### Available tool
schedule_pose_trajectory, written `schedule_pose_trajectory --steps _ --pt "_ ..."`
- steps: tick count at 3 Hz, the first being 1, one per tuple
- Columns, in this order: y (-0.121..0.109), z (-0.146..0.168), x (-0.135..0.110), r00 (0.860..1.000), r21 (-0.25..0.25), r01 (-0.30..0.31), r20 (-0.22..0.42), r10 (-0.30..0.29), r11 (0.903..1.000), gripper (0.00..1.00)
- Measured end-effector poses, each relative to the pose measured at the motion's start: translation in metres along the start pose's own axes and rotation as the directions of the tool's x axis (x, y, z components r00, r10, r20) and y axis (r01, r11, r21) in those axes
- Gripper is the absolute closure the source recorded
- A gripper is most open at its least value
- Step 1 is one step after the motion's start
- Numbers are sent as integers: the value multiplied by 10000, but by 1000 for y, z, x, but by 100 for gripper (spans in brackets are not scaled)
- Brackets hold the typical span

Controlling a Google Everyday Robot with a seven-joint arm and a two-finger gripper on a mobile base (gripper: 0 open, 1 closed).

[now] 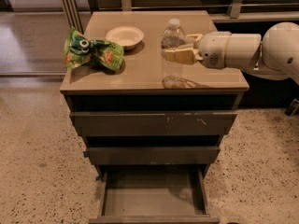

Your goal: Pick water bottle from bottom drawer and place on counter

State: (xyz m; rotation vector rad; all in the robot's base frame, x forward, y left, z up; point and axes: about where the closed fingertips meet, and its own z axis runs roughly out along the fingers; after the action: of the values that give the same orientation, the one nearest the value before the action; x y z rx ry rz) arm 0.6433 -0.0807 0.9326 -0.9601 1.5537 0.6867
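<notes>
Counter (pixel 145 66) bears upright water bottle (pixel 173 37) in claw (pixel 172 53).

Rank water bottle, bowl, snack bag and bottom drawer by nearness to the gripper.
1. water bottle, in the gripper, on the counter.
2. bowl, farther back on it.
3. snack bag, counter's opposite edge.
4. bottom drawer, open, near the floor.
</notes>
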Motion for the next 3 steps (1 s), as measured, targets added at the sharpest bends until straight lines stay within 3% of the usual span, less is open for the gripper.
schedule_pose_trajectory --steps 3 --pt "-20 -1 9 9902 409 -1394 186 1387 9894 100"
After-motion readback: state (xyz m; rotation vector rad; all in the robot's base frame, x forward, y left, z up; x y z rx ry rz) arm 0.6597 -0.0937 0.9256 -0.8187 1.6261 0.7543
